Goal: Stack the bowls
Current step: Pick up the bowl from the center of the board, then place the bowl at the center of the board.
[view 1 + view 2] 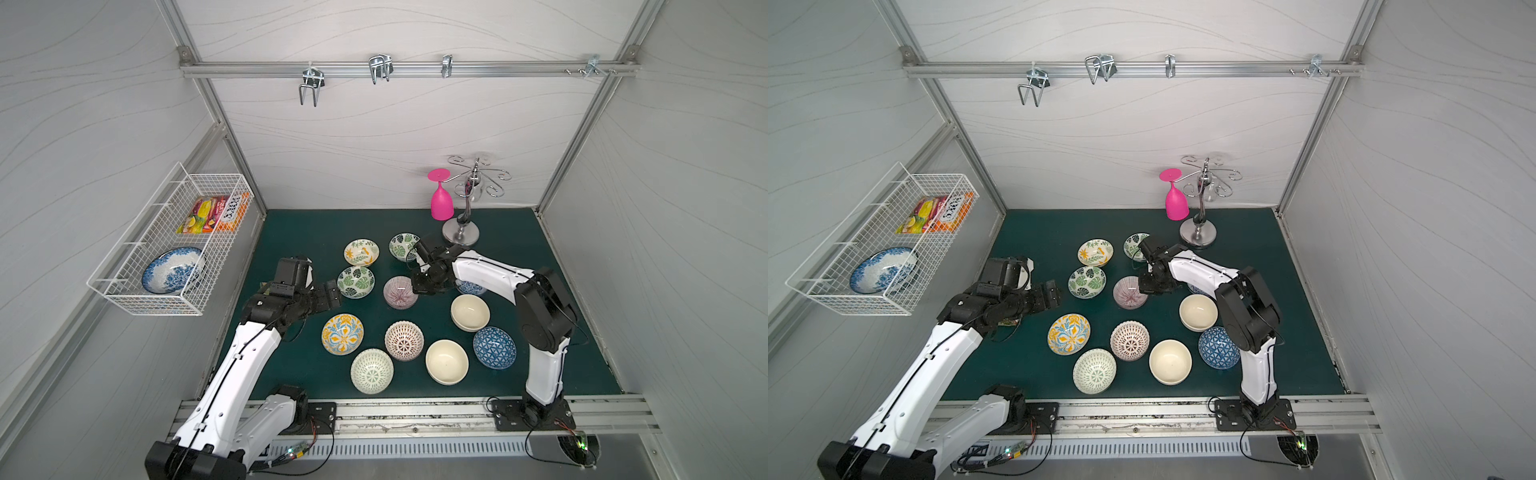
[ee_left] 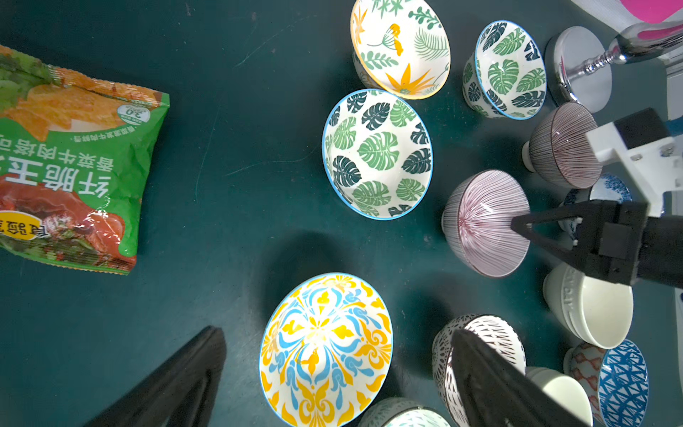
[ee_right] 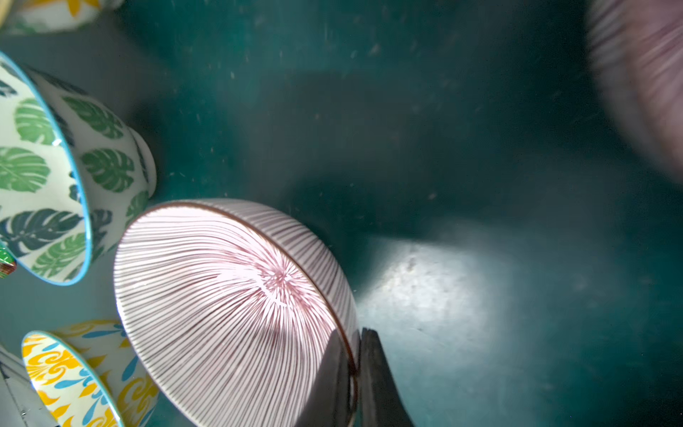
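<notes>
On the mat (image 1: 299, 232), rows fill the middle: at the back a sprig bowl (image 1: 361, 252) left of a leaf bowl (image 1: 404, 246); before them a second leaf bowl (image 1: 355, 281) left of a striped bowl (image 1: 397, 293); then, left to right, a floral bowl (image 1: 342, 334), a lattice bowl (image 1: 404, 340) and a plain bowl (image 1: 470, 312); nearest the front edge a second lattice bowl (image 1: 372, 370), a second plain bowl (image 1: 446, 361) and a triangle bowl (image 1: 494, 348). A glass stand (image 1: 460, 235) stands near the back right corner, a goblet (image 1: 441, 203) hanging on its left. A snack bag (image 2: 74, 166) lies by the left edge.
</notes>
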Robot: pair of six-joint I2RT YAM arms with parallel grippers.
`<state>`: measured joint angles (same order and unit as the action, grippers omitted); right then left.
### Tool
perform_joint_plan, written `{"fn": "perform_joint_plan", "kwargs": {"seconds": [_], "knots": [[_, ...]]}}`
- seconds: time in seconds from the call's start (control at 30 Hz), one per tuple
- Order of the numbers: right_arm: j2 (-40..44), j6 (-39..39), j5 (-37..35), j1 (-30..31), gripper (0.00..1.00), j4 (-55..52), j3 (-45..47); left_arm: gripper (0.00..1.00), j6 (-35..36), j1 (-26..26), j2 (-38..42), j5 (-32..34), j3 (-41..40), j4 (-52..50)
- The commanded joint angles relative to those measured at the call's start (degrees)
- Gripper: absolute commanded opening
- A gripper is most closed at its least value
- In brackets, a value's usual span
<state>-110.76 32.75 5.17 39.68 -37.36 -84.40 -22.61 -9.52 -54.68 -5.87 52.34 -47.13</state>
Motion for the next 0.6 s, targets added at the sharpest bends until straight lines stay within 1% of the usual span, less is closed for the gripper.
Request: {"fn": "perform_joint_plan", "kwargs": {"seconds": [0.0, 0.27, 0.57], "knots": [[-1.13, -2.09, -1.38, -0.71, 0.0, -2.05, -5.54, 1.0, 0.02, -0.13, 1.43, 0.93, 0.54, 0.26], [-7.81, -2.7, -3.28, -0.6, 0.0, -4.9, -14.1, 1.0, 0.11, -0.06, 1.06, 0.19, 0.36, 0.52], [-13.02, -2.65, -4.19, 0.32, 0.0, -5.71, -18.32, 1.0, 0.02, -0.11, 0.35, -0.9, 0.31, 0.81]]}}
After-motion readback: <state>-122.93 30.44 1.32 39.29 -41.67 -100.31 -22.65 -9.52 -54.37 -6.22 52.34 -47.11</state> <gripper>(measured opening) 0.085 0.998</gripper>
